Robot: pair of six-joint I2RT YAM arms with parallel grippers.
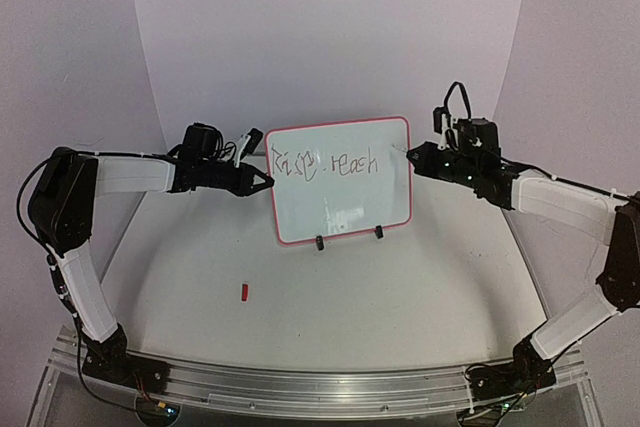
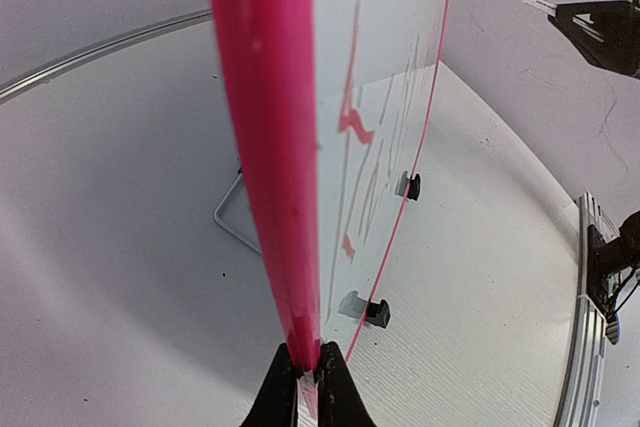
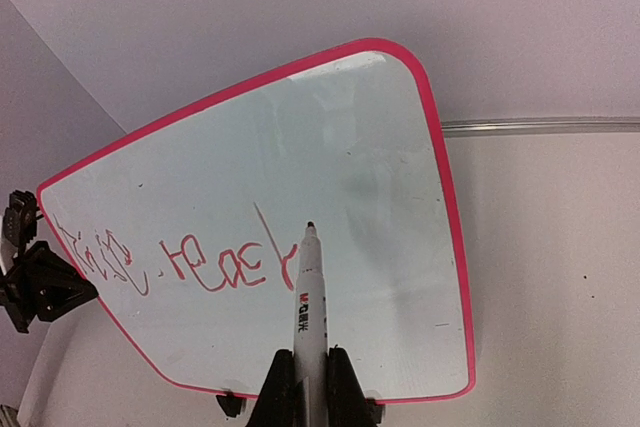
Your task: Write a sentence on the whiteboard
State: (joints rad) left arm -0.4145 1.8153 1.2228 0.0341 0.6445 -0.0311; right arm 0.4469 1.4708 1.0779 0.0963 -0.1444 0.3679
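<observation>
A: So the whiteboard point(image 1: 340, 202) — where's it at?
B: Upright, mid-table toward the back, standing on two black clip feet point(image 1: 320, 243). Pink frame, writing side faces the arm bases.
A: L gripper point(image 1: 268, 180)?
B: Clenched on the board's left frame edge, approx mid-height. Its wrist cam shows both fingers point(image 2: 285, 387) pinching the pink rim btwn them.
A: R gripper point(image 3: 308, 367)?
B: Clamped round a white marker point(image 3: 310, 297). The barrel sticks out past the fingertips, dark tip aimed at the board face.
A: Tip touching?
B: Can't tell. In the R wrist cam it sits over the white just past the last letter. In the L wrist cam it looks slightly off the surface, near the board's right edge.
A: And the sentence point(image 1: 322, 162)?
B: One line across the upper half, thin scrawl — reads roughly "Raise reach". Lower half is bare w/ some glare.
A: Anything else down there?
B: Small red piece point(image 1: 245, 292) lying on the table point(image 1: 420, 297), in front of the board & off to its left, well apart from both grippers.
</observation>
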